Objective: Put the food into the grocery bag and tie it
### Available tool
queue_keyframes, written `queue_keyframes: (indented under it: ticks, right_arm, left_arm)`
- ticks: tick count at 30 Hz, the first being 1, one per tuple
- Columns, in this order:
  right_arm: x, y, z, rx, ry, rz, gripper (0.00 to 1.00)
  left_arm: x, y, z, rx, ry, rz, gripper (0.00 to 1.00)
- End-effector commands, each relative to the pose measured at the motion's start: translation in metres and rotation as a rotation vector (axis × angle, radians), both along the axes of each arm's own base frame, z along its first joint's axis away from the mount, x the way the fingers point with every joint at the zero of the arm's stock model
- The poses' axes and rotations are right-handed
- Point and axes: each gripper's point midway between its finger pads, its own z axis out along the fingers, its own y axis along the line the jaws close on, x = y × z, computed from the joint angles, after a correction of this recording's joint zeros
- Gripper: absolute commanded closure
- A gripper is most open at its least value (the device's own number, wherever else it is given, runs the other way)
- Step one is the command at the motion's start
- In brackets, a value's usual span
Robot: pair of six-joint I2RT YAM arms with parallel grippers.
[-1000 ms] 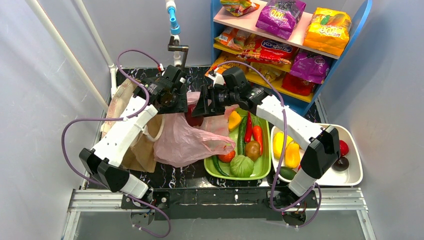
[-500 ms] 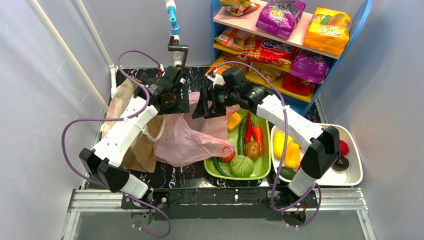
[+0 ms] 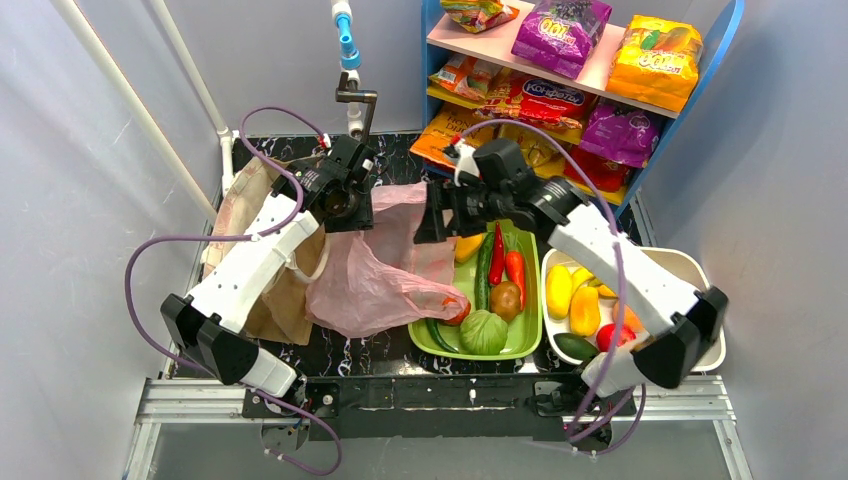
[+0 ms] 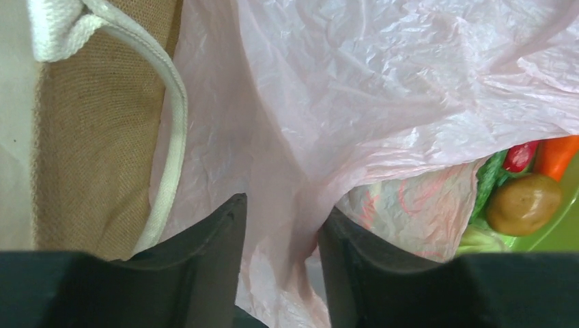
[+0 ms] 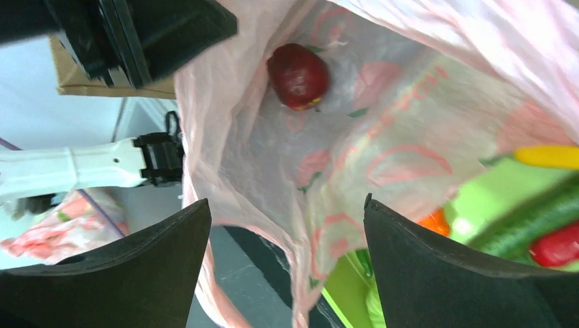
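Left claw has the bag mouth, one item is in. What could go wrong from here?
The left claw pinches only a fold of the thin pink plastic bag; the film may slip or tear, collapsing the mouth. The bag drapes over the green plastic tray, so the open right claw may snag it on the next pick. The dark-red round item inside lies loose and might roll out.

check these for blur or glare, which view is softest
Right wrist view: the red onion in the pink bag is sharp, but the green tray and cucumber at lower right are blurred. Left wrist view: bag creases are crisp, the fingers only dark shapes. Top external view: even light, sharp except for the blurred right arm, slight shine on the shelf packets.
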Motion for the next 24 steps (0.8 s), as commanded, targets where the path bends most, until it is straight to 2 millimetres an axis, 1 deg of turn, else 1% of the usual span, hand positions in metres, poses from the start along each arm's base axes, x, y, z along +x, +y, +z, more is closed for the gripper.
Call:
queue_keyframes:
  ticks: [1,4,6,9,10,12,17,21,24]
  right_arm:
    - [-0.011,-0.051,-0.019,-0.138,-0.073,-0.077,0.11]
    - [-0.019,-0.078,-0.040,-0.221,-0.080,-0.125,0.10]
    - [-0.023,-0.093,-0.050,-0.267,-0.082,-0.155,0.10]
    - [-0.034,-0.112,-0.062,-0.317,-0.076,-0.175,0.10]
    - [-0.037,-0.117,-0.066,-0.332,-0.071,-0.180,0.10]
    - [-0.044,-0.126,-0.073,-0.355,-0.050,-0.189,0.09]
    - [-0.053,-0.153,-0.092,-0.457,-0.008,-0.265,0.03]
    - [-0.054,-0.173,-0.110,-0.583,0.052,-0.344,0.01]
    - [-0.051,-0.182,-0.120,-0.648,0.089,-0.389,0.02]
  left_arm:
    - [-0.006,0.001,0.001,-0.021,0.003,0.000,0.66]
    - [-0.005,0.000,0.002,-0.020,0.005,-0.003,0.77]
    - [-0.005,0.000,0.001,-0.019,0.009,-0.006,0.86]
    - [-0.006,-0.002,0.000,-0.024,0.015,-0.011,0.98]
    - [-0.007,-0.002,0.000,-0.028,0.016,-0.013,1.00]
    - [-0.007,-0.002,-0.001,-0.026,0.021,-0.015,1.00]
    - [-0.009,0.000,-0.002,-0.027,0.016,-0.010,1.00]
    - [-0.009,0.000,-0.002,-0.029,0.013,-0.010,1.00]
    - [-0.009,-0.001,-0.001,-0.032,0.013,-0.008,1.00]
